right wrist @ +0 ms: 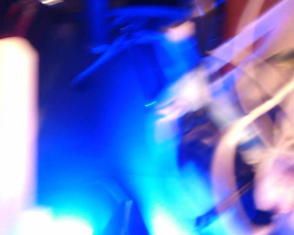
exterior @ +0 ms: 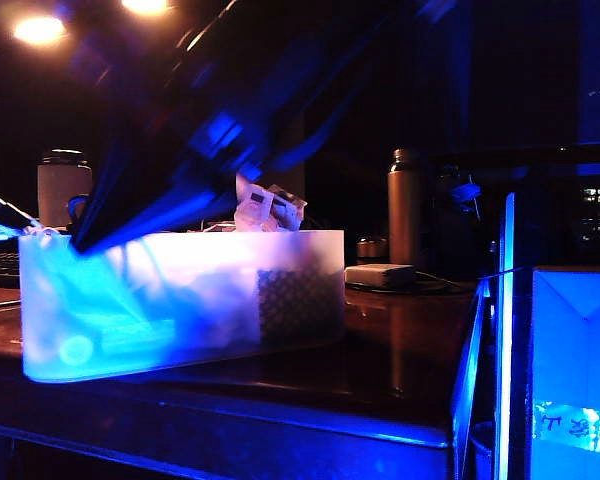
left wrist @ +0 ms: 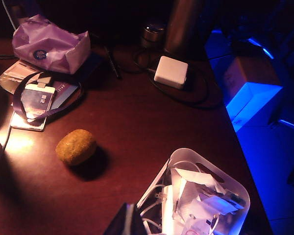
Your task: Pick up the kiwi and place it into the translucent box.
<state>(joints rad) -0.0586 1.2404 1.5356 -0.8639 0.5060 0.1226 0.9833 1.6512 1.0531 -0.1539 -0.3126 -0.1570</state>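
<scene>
Left wrist view: kiwi [left wrist: 76,146] on dark worktop [left wrist: 137,127], alone, near translucent box [left wrist: 225,183] but not in it. Box already full of cables and paper. Left hand [left wrist: 126,223] at picture edge, pressed together, holding nothing. Right wrist view: all blur, right hand just seen at bottom edge, closed. Risk: fast swinging arm could knock box or roll kiwi away.

Matt, rough-skinned kiwi [left wrist: 76,146] on glossy dark wood table [left wrist: 137,127]
</scene>
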